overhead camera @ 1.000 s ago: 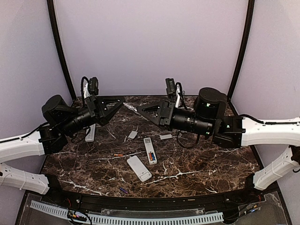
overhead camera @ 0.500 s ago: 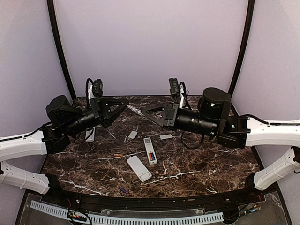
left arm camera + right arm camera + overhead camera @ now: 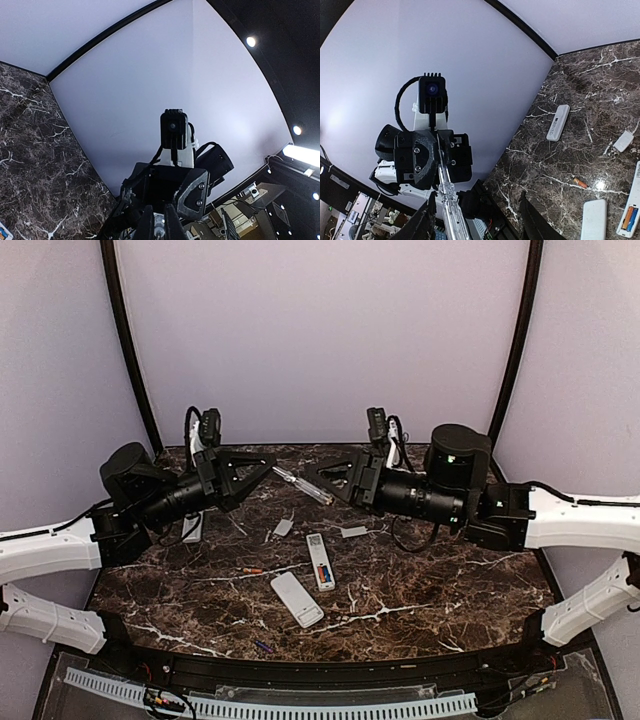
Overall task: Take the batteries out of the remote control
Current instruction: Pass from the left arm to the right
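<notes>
Nearest the arm bases, a purple battery (image 3: 262, 646) is seen lying loose on the table (image 3: 450, 590), well to the near left of the open remote (image 3: 320, 562). A closed white remote (image 3: 297, 599) is laid just beside the open remote, on its near left side. In the open remote's uncovered bay two batteries (image 3: 629, 218), one orange and one blue, are seated side by side. An orange battery (image 3: 250, 570) is found loose to the left of the open remote, apart from it. Just beyond the open remote two white covers are scattered, one to the far left (image 3: 283, 528) and one to the far right (image 3: 353, 532), and a third remote (image 3: 193, 527) is partly hidden under the left arm farther left. Above and beyond the open remote, a slim clear tool (image 3: 447, 200) is pinched by the left gripper (image 3: 160, 227), while the right gripper (image 3: 477, 224) is spread wide about the tool's handle. The task is judged partly done: two cells are out, two are left in the bay, and the other remotes' contents cannot be told.
</notes>
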Motion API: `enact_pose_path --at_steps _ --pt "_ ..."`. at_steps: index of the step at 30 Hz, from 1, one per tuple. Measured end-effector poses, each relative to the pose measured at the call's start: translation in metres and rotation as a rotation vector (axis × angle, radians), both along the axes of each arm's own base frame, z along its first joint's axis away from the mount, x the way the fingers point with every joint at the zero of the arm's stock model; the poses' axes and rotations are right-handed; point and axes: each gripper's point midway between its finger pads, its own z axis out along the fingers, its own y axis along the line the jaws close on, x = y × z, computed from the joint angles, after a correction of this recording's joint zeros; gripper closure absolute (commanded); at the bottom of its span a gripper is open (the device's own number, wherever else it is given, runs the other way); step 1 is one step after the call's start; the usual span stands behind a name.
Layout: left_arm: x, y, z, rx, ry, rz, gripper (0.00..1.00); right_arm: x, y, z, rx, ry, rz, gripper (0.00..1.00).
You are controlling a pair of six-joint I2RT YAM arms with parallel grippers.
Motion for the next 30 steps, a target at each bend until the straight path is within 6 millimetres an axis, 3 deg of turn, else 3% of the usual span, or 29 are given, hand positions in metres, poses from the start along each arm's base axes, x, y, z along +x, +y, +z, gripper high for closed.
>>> enact_pose_path --at_steps 6,17,30 --pt "0.001 -0.001 -0.001 0.003 -0.005 0.001 1.0 -0.008 0.009 0.003 0.03 -0.006 0.062 0.4" --pt "0.001 0.0 0.008 -0.027 -0.034 0.005 1.0 -0.015 0.013 0.005 0.072 0.015 0.111 0.63" --pt "0.002 0.0 0.008 -0.028 -0.039 0.012 1.0 -0.018 0.014 0.01 0.098 0.022 0.13 0.7"
